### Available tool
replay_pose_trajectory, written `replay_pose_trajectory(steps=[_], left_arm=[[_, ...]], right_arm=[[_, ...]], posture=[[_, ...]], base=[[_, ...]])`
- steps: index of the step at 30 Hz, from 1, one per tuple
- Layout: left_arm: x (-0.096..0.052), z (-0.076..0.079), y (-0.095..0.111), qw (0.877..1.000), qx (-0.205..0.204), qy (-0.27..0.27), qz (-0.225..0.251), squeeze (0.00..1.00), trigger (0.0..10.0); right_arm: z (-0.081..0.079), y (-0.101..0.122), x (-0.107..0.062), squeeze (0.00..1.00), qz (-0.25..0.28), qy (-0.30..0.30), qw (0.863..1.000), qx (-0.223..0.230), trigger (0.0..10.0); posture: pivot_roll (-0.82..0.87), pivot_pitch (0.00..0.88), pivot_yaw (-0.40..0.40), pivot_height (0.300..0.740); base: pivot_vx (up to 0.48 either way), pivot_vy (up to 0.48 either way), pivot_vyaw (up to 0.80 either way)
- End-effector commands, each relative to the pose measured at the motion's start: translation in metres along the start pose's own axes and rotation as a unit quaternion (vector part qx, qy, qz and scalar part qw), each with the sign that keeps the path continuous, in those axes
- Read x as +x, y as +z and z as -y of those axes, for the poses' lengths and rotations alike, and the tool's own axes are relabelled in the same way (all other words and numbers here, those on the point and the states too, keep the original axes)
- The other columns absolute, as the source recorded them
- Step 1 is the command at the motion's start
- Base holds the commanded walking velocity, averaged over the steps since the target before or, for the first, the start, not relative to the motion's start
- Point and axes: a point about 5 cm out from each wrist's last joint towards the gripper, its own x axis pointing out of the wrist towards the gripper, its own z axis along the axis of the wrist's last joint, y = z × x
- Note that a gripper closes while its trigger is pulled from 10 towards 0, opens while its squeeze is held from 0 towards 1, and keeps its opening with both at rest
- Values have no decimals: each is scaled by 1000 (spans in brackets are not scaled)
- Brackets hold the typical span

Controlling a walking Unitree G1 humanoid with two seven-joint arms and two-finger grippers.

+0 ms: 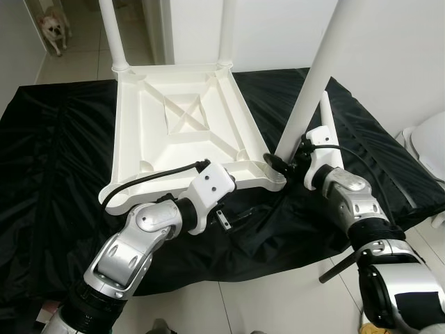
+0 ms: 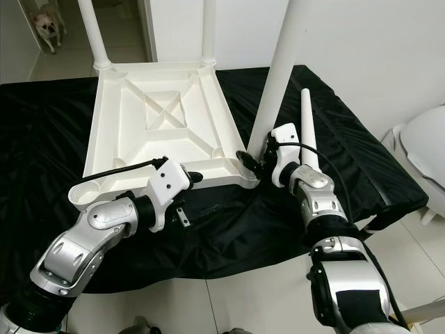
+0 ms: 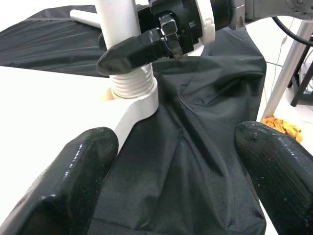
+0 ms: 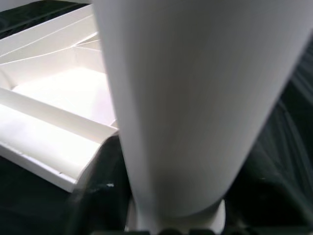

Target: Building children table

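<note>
A white plastic tabletop (image 1: 181,118) lies upside down on a black cloth (image 1: 55,167). Two white legs (image 1: 111,35) stand in its far corners. A third leg (image 1: 316,76) stands tilted at the near right corner, its threaded end (image 3: 129,83) sitting in the corner socket (image 3: 139,105). My right gripper (image 1: 281,161) is shut on this leg just above the socket. My left gripper (image 3: 176,186) is open, low beside the tabletop's near edge, facing that corner with only cloth between its fingers. A loose tapered leg (image 1: 328,129) lies on the cloth behind my right wrist. The near left socket (image 2: 82,195) holds no leg.
The cloth hangs over the front edge onto pale floor tiles (image 1: 243,306). A white rounded object (image 1: 427,139) stands at the right. A small dog (image 1: 54,28) stands on the floor at the far left. A white wall rises behind.
</note>
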Motion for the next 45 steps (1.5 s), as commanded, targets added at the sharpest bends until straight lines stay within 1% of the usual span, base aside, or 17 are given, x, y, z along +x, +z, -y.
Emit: replay_pose_trajectory(steps=[1, 9, 12, 15, 20, 21, 22, 24, 25, 27, 28, 32, 33, 35, 36, 38, 45], left_arm=[[1, 4, -2, 1000, -2, -8, -8, 0, 10000], [2, 5, -2, 1000, -3, -10, -10, 0, 10000], [3, 4, -2, 1000, -2, -10, -10, 0, 10000], [4, 4, -2, 1000, -2, -10, -11, 0, 10000], [5, 4, -2, 1000, -3, -9, -10, 0, 10000], [5, 3, -2, 1000, -3, -9, -11, 0, 10000], [5, 3, -2, 1000, -3, -9, -11, 0, 10000], [4, 3, -3, 1000, -2, -9, -12, 0, 10000], [4, 3, -3, 1000, -2, -9, -12, 0, 10000], [4, 2, -4, 1000, -2, -10, -14, 0, 10000], [4, 2, -4, 1000, -2, -10, -14, 0, 10000], [4, 2, -4, 1000, -3, -8, -15, 0, 10000], [4, 2, -4, 1000, -4, -7, -14, 0, 10000], [4, 2, -5, 1000, -4, -7, -14, 0, 10000], [4, 2, -5, 1000, -4, -7, -14, 0, 10000], [5, 2, -5, 1000, -5, -7, -13, 0, 10000], [5, 1, -5, 1000, -3, -8, -13, 0, 10000]], right_arm=[[3, -3, -3, 0, -13, 6, 1000, 0, 0], [4, -6, -4, 0, -13, -3, 1000, 19, 0], [1, -7, -1, 0, 0, -23, 999, 42, 0], [-7, -8, 5, 0, 20, -73, 995, 64, 0], [-10, -8, 7, 0, 26, -99, 992, 80, 0], [-12, -9, 9, 0, 28, -124, 987, 97, 0], [-12, -9, 9, 0, 28, -124, 987, 97, 0], [-19, -7, 12, 0, 41, -167, 978, 115, 0], [-19, -7, 12, 0, 41, -167, 978, 115, 0], [-31, -2, 16, 0, 59, -204, 968, 133, 0], [-31, -2, 16, 0, 59, -204, 968, 133, 0], [-44, 1, 20, 0, 66, -246, 956, 147, 0], [-54, 3, 24, 0, 68, -274, 946, 161, 0], [-62, 4, 26, 0, 69, -297, 937, 170, 0], [-62, 4, 26, 0, 69, -297, 937, 170, 0], [-70, 6, 29, 0, 69, -316, 929, 177, 0], [-75, 6, 27, 0, 59, -325, 926, 185, 0]], posture=[[-27, 45, -4, 740], [-32, 47, -7, 740], [-37, 47, -11, 740], [-42, 48, -10, 740], [-46, 50, -6, 740], [-47, 52, -5, 740], [-47, 52, -5, 740], [-49, 53, -2, 740], [-49, 53, -2, 740], [-50, 52, -3, 740], [-50, 52, -3, 740], [-53, 48, -8, 740], [-54, 47, -9, 740], [-55, 41, -11, 740], [-55, 41, -11, 740], [-55, 36, -11, 740], [-58, 30, -11, 740]], base=[[0, 0, 0], [0, 0, 0], [0, 0, 0], [0, 0, 0], [0, 0, 0], [0, 0, 0], [0, 0, 0], [0, 0, 0], [0, 0, 0], [0, 0, 0], [0, 0, 0], [0, 0, 0], [0, 0, 0], [0, 0, 0], [0, 0, 0], [0, 0, 0], [0, 0, 0]])
